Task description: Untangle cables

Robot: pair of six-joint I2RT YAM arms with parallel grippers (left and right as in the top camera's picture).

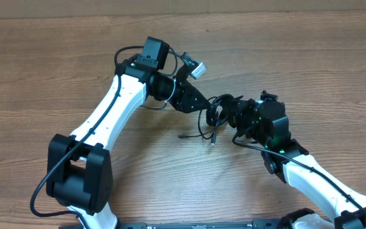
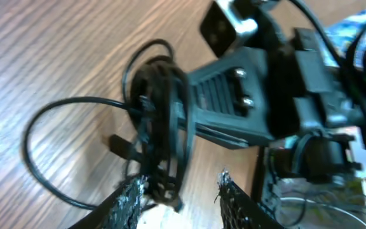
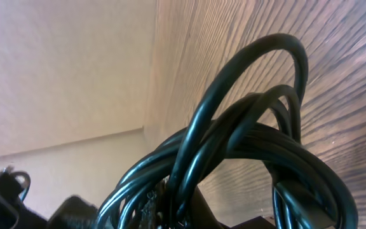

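Cables (image 1: 213, 116) (image 2: 161, 108) (image 3: 246, 127) are being held as one tight black knot near the middle of the wooden surface (image 1: 310, 57), between the heads of the two arms. The knot is being pinched by the right jaws, which are closed together on it; in the left wrist view, the right arm's dark fingers (image 2: 234, 83) are being pressed into the side of the coil. The left jaws are being held partly apart at the lower edge of the same knot. Strands are lying against one finger (image 2: 132, 200) and a bright gap is being left toward the other (image 2: 234, 200), so nothing is being clamped there.

Two loose ends (image 1: 183, 135) (image 1: 213, 142) are being trailed out of the knot onto the bare wood, and a flat plug (image 2: 122, 146) is lying just beside the coil.

From overhead, much of the knot is being hidden by the left arm (image 1: 116, 95) and the right arm (image 1: 265, 124), which are nearly touching over it. In the right wrist view the cords are filling the frame, so that arm's own fingers are being blocked from sight; a pale wall (image 3: 62, 70) and the wooden surface are being shown behind. A thicker wire (image 1: 40, 187) is being looped at the left arm's base, and a small silver-white camera (image 1: 197, 69) is mounted near its wrist, apart from the knot.
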